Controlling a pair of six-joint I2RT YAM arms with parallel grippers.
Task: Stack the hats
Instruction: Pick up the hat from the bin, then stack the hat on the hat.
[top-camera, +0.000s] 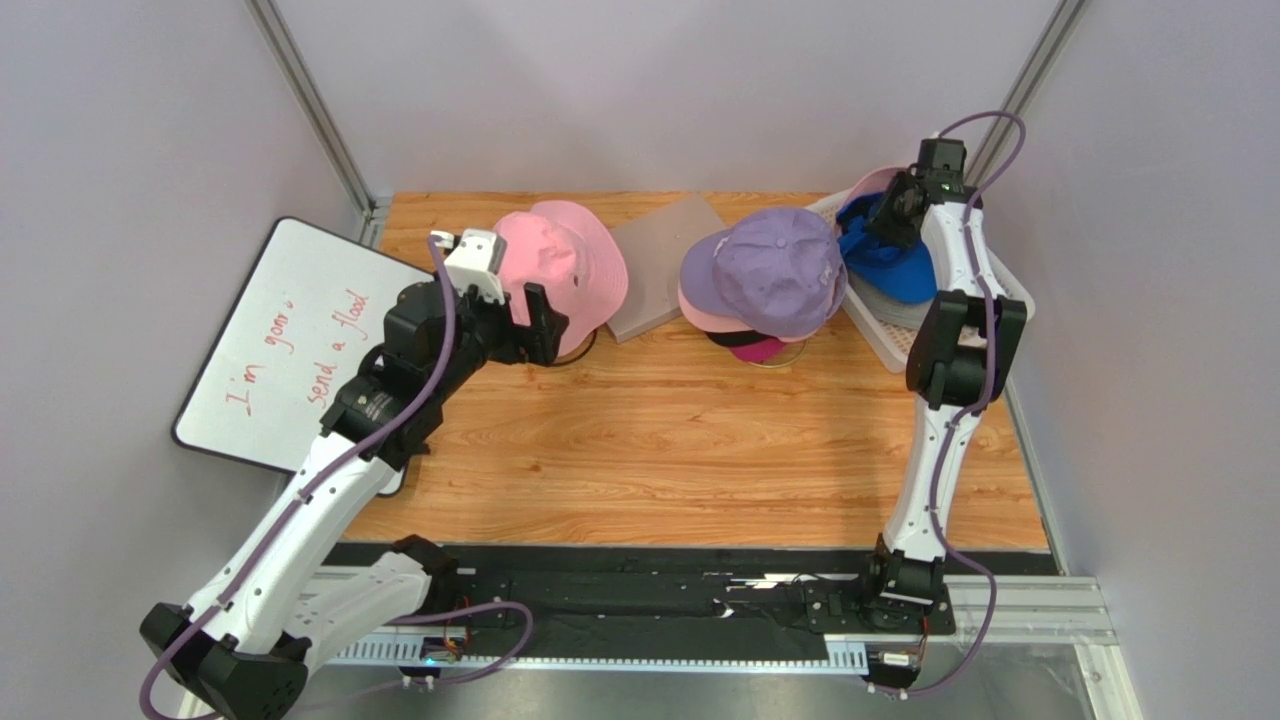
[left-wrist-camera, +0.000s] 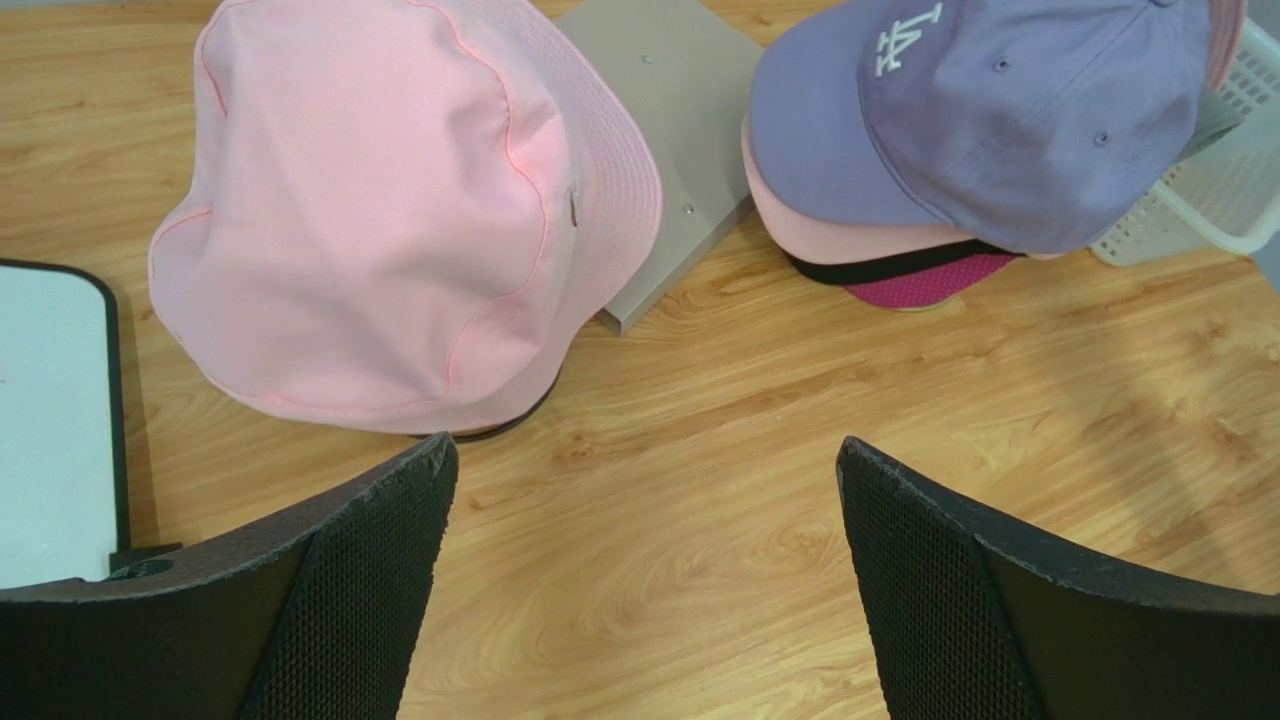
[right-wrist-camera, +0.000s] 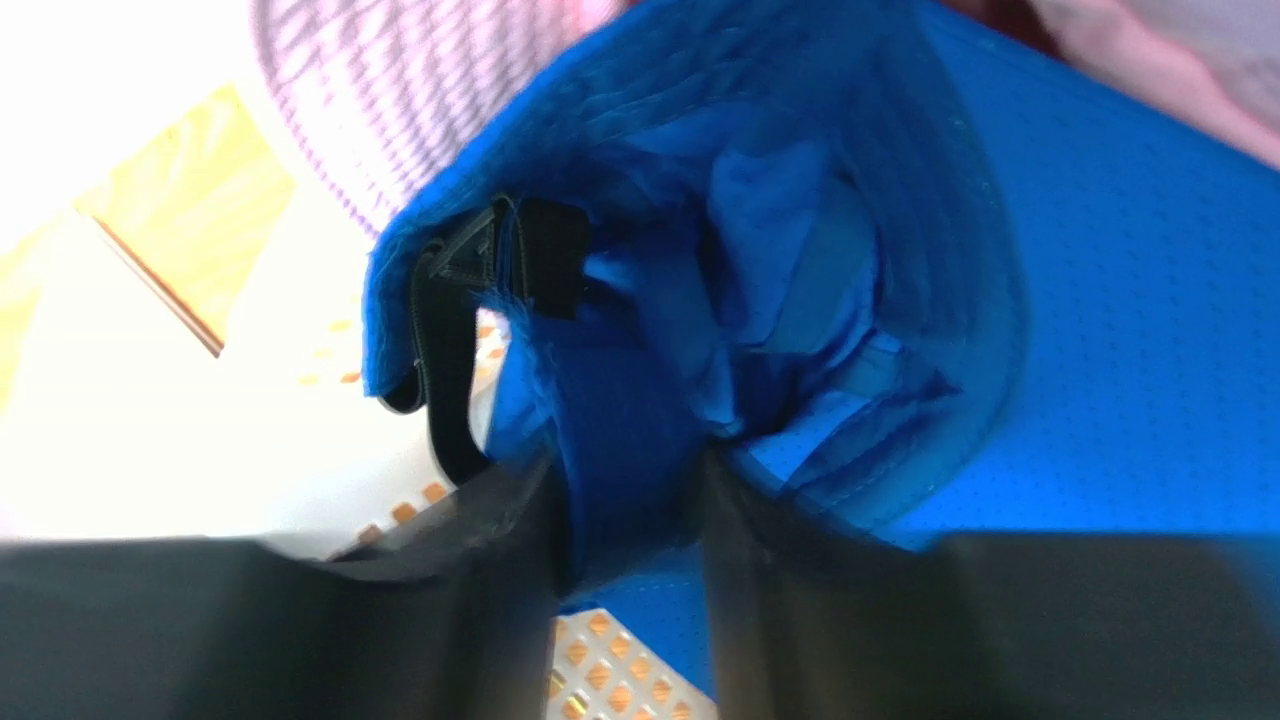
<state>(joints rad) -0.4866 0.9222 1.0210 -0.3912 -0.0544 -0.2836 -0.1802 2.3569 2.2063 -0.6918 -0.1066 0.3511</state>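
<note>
A pink bucket hat (top-camera: 564, 267) sits at the back left of the table, also in the left wrist view (left-wrist-camera: 391, 210). A lavender cap (top-camera: 774, 270) tops a stack with pink, black and magenta hats under it (left-wrist-camera: 977, 113). My left gripper (top-camera: 538, 323) is open and empty, just in front of the pink bucket hat (left-wrist-camera: 646, 495). My right gripper (top-camera: 887, 225) is shut on the blue cap (top-camera: 890, 263) over the white basket; its fingers pinch the blue fabric (right-wrist-camera: 631, 495).
A white mesh basket (top-camera: 902, 330) stands at the back right. A grey flat board (top-camera: 661, 263) lies between the hats. A whiteboard (top-camera: 286, 345) with red writing lies at the left edge. Grey walls surround the table.
</note>
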